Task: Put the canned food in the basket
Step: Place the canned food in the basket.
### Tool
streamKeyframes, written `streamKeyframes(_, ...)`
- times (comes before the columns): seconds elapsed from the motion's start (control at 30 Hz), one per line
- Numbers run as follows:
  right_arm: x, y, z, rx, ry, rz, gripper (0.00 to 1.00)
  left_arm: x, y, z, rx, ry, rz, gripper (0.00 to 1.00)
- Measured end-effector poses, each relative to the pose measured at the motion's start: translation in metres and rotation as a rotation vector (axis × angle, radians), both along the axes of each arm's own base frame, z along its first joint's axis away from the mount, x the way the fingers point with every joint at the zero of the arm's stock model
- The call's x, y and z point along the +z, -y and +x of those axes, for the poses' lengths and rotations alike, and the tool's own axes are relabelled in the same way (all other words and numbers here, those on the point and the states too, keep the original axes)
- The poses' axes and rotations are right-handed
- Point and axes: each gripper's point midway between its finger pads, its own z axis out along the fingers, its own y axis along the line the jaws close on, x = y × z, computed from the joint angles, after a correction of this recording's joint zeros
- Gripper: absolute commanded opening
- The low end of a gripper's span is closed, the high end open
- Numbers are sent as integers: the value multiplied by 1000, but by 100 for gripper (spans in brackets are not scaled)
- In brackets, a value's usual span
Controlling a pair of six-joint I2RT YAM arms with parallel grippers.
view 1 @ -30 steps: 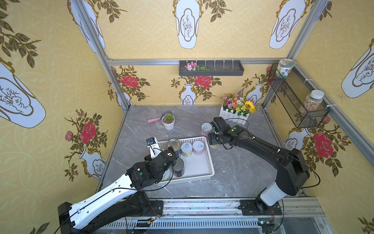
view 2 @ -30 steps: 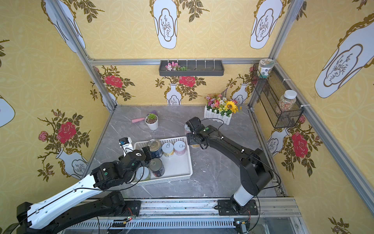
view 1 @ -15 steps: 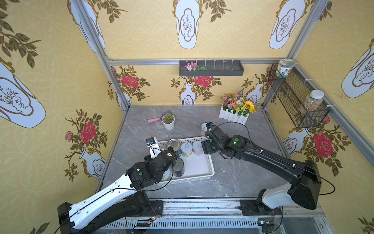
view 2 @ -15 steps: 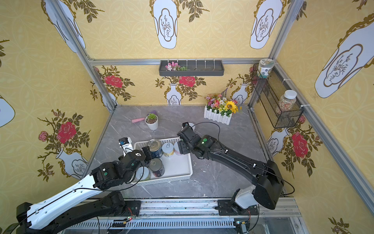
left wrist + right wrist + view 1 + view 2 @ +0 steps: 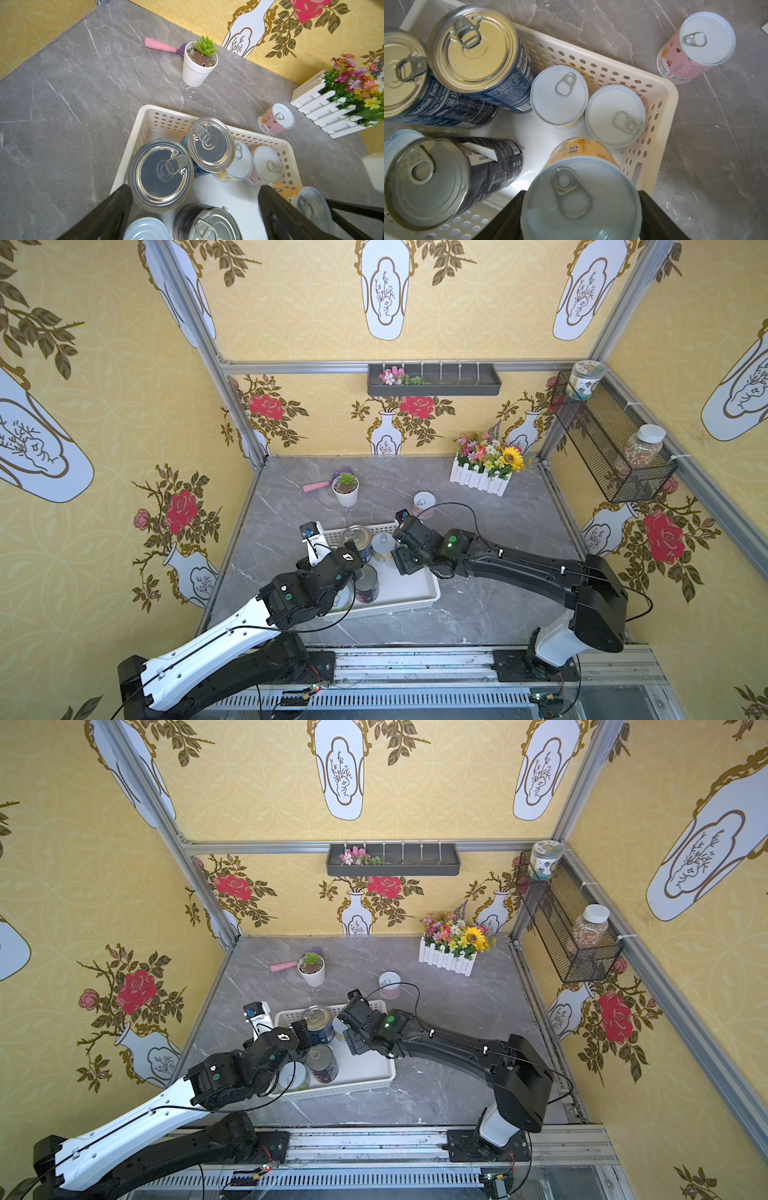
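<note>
The canned food sat mostly inside the white basket (image 5: 415, 593) on the grey table (image 5: 498, 614). The left gripper (image 5: 194, 191) hung spread wide and empty above the basket. The right gripper (image 5: 581, 207) was clamped on a yellow can (image 5: 583, 149) over the basket, perhaps clear of its floor. Three big cans (image 5: 473, 47) were inside, with two small white-lidded cans (image 5: 559, 95) in a corner. One pink can (image 5: 707, 37) stood outside, near the far rim.

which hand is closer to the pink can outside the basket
Right. The right hand, holding a yellow can over the basket, is near the pink can; the left hand hangs over the basket's opposite side.
</note>
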Motion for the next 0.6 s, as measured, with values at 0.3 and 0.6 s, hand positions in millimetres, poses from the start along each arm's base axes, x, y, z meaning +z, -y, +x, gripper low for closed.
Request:
streamKeyframes(0.3, -20, -12, 3, 17, -28, -19, 69, 0, 0, 0, 0, 0, 0, 100)
streamKeyframes(0.6, -38, -24, 11, 21, -43, -39, 70, 0, 0, 0, -1, -1, 0, 100)
